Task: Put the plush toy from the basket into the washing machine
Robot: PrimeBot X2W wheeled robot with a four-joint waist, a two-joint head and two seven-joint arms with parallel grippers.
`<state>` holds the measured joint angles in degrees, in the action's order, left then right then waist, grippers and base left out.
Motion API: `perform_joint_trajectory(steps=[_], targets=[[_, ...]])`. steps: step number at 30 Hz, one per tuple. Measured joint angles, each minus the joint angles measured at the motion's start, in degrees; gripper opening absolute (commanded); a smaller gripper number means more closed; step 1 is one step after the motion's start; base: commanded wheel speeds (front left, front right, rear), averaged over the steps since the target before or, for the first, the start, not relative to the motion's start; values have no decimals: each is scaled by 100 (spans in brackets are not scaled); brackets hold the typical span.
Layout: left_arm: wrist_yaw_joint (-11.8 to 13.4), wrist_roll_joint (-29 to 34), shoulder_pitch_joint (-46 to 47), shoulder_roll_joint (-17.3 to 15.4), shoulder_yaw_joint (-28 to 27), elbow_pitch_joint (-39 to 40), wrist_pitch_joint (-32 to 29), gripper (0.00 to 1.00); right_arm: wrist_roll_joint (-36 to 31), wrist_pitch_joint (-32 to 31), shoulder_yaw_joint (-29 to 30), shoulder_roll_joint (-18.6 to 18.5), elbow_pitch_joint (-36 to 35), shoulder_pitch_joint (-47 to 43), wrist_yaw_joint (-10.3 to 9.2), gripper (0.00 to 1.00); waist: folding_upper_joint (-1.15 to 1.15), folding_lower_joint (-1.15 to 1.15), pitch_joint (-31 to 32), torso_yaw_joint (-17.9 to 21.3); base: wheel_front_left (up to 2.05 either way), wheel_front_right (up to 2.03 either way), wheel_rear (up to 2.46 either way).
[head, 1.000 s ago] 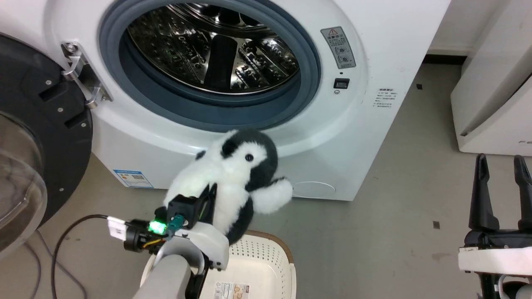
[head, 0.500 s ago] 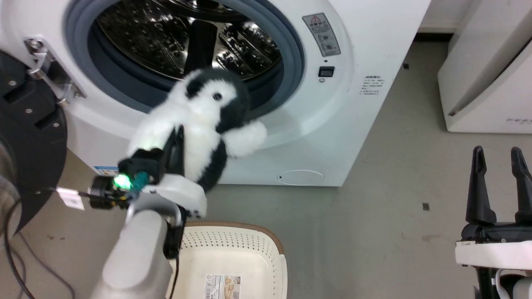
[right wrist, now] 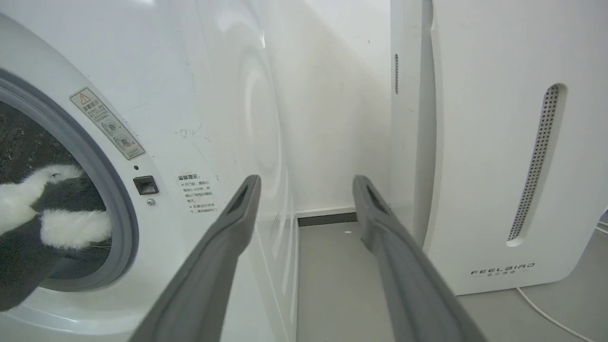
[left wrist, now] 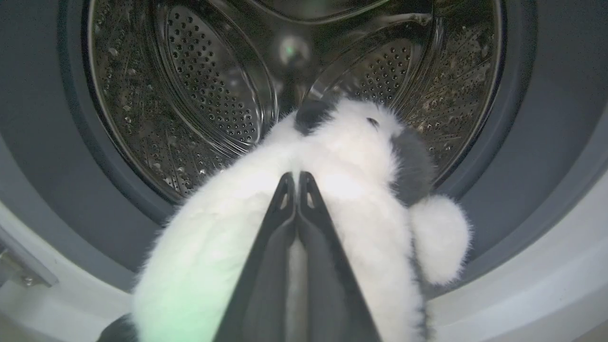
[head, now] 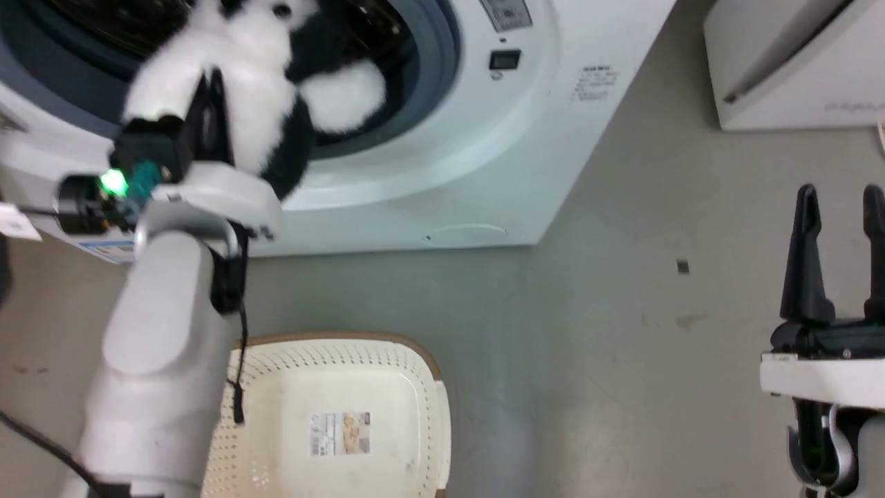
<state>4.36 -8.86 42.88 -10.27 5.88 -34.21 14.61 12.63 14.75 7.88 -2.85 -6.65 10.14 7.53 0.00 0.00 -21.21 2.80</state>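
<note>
While my left fingers (left wrist: 280,223) are clamped on the plush toy (left wrist: 351,156), its head sits just beyond their tips at the washing machine (left wrist: 522,304) porthole. Plan: carry it past the grey gasket (left wrist: 546,142) into the drum (left wrist: 199,95) before releasing, so the trailing arm doesn't snag. Note: right fingers (right wrist: 223,247) apart, idle.
</note>
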Motion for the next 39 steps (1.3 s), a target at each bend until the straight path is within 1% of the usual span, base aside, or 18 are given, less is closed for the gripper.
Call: perform_joint_trajectory(steps=[14,23,27,31,39], targets=[[-32,205,1630,-380,-354,-548,0,0,261,0,-138,0,-62,555,0,100,0,0,-1054,554,0,0,0],[-30,263,2449,-641,-504,-858,0,0,364,0,-220,0,-83,712,0,100,0,1,-1580,875,0,0,0],[-21,194,2844,-736,-659,-1039,1,0,410,0,-287,1,-85,816,0,100,0,1,-1770,983,0,0,0],[-16,226,3168,-912,-662,-1230,0,0,421,0,-359,0,-88,849,0,100,0,0,-1907,1100,0,0,0],[-23,325,3609,-1028,-608,-1414,0,0,459,0,-386,0,-105,917,0,100,0,0,-2069,1195,0,0,0]])
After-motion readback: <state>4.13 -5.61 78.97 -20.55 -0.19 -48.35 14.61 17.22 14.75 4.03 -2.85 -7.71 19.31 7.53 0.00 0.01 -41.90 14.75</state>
